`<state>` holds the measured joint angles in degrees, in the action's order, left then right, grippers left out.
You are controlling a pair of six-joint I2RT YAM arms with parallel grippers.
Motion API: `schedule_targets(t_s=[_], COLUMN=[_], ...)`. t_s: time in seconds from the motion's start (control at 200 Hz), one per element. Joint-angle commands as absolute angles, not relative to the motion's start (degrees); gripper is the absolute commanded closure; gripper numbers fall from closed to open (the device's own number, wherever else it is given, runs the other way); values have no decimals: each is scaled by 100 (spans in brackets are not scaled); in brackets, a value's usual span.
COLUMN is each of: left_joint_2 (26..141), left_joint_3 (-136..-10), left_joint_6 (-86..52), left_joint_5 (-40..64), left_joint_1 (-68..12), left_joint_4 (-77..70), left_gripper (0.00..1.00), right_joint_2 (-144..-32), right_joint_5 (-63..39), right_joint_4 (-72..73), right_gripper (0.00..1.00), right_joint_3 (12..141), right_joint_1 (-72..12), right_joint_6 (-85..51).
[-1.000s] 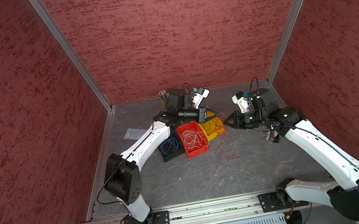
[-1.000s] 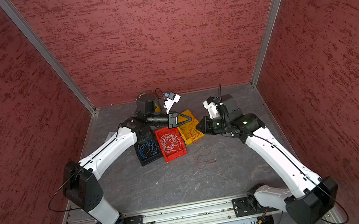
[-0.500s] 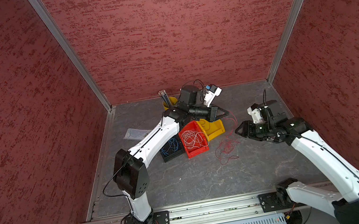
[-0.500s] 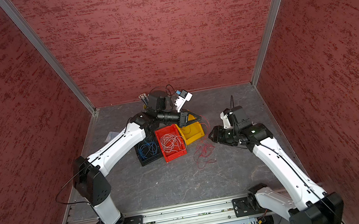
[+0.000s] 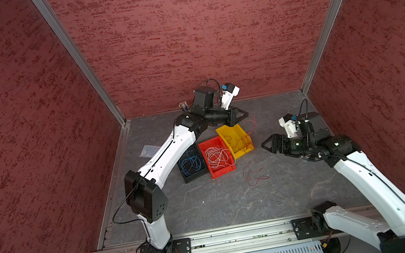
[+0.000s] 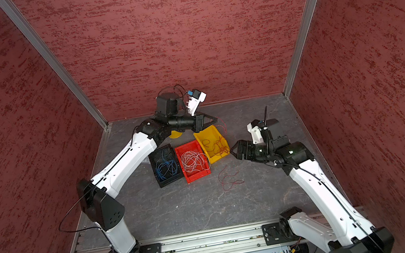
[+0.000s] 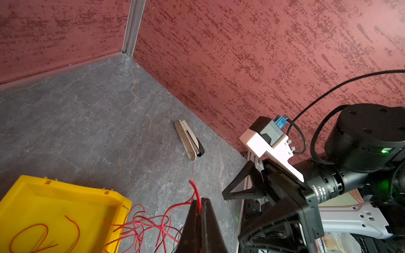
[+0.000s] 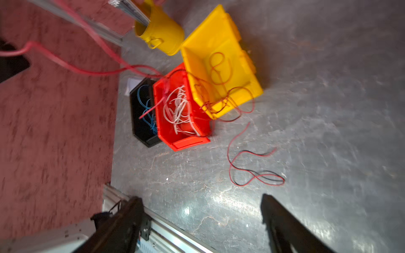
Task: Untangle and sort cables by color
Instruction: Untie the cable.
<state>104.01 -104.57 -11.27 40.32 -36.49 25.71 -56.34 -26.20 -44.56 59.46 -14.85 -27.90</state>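
Draping over yellow bin (image 8: 202, 47) rim, thin red cables (image 8: 210, 106) tangle

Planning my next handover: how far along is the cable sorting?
Done: blue cables sit in the black bin, white cables in the red bin. In hand: the left end effector is shut on a red cable near the yellow bin; the right end effector is open, empty. Left: red cables spilling over that bin's lip and a red strand on the floor.

Lab test cell: red panels (image 5: 180, 38), aluminium rail (image 5: 243, 235).
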Motion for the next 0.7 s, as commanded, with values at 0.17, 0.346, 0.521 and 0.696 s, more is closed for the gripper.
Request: schedule_targets(t_s=[0.17, 0.346, 0.521, 0.696], left_joint_2=[10403, 10476, 10527, 10528], left_joint_3=[-10775, -11076, -11202, -11241], left_joint_6=[-1037, -1141, -1168, -1224], left_joint_5=[4035, 4035, 4025, 4033], left_joint_1=[-3953, -4037, -4083, -4130], left_joint_4=[2751, 2827, 2900, 2860], left_gripper=[100, 100, 100, 100], right_joint_2=[-5547, -5600, -5823, -5985], right_joint_5=[-3551, -3022, -3098, -2716], right_joint_4=[-2320, -1776, -1147, -1013], right_gripper=[2, 2, 19, 100], right_joint_3=[5248, 4826, 4291, 3992], right_joint_1=[-1454, -1458, -1455, -1458], right_joint_6=[-1619, -1344, -1520, -1762])
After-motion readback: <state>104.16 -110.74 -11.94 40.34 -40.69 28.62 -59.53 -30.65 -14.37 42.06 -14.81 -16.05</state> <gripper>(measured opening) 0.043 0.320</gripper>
